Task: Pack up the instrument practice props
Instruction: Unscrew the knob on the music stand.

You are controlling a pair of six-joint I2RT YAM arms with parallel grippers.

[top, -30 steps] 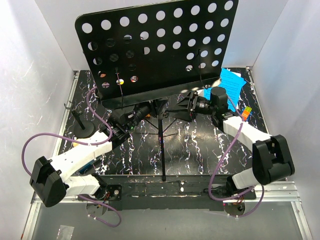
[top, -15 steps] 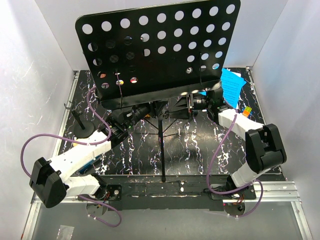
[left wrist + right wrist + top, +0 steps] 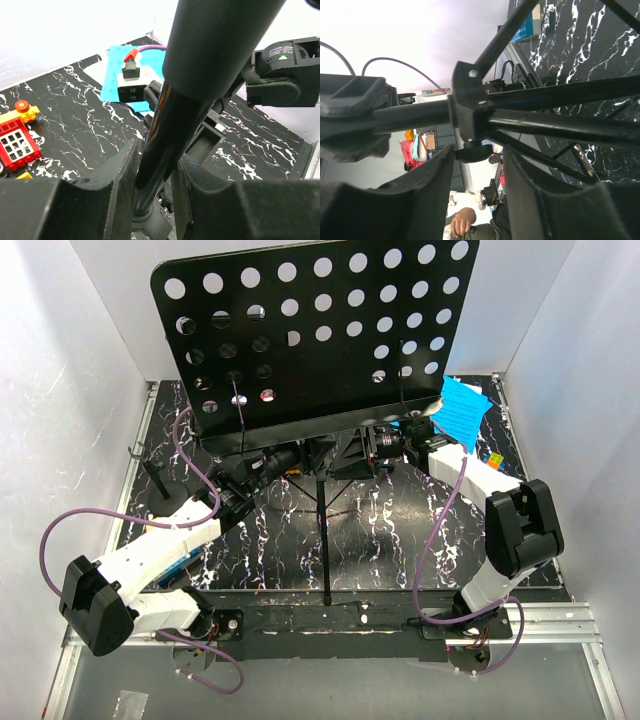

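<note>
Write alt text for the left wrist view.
Left gripper clamped on the black music stand pole, filling the foreground. Behind it, blue sheet-music pages and red and yellow toy blocks lie on the black marbled table.

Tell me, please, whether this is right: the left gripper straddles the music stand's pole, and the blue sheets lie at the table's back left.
Wrong side: the top external view shows the blue sheets at the table's back right.

Now the music stand [image 3: 310, 330]: matt black metal desk, glossy smooth pole [image 3: 165, 125]; sheet-music pages [image 3: 462, 408] blue paper; tabletop [image 3: 380, 530] marbled, shiny.
</note>
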